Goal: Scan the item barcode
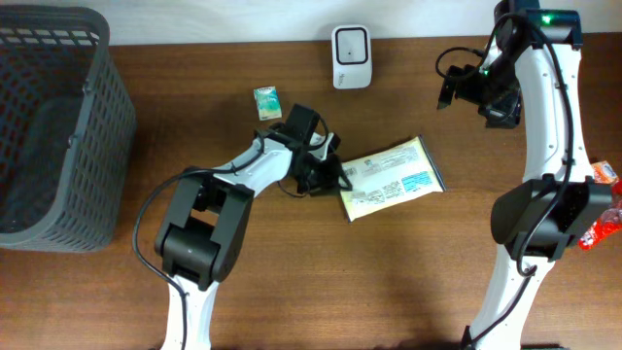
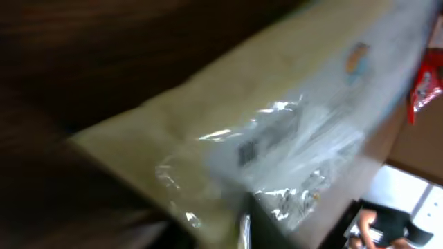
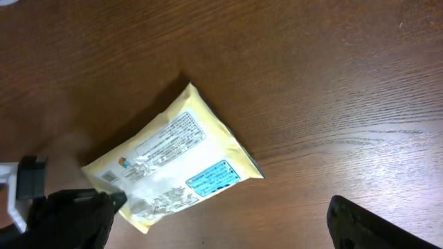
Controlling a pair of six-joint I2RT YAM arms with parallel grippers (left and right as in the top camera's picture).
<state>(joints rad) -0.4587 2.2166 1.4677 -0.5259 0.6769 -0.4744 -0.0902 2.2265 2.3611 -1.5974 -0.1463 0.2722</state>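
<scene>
Yellow packet [image 1: 394, 178], left edge pinched by left end effector [image 1: 333, 175], open table [image 1: 389, 277] around, right end effector [image 1: 449, 89] spread

The surface [image 1: 408, 282] is brown wood with a clear grain, evenly lit and faintly glossy. A pale wall [image 1: 194, 19] runs along its far edge.
</scene>
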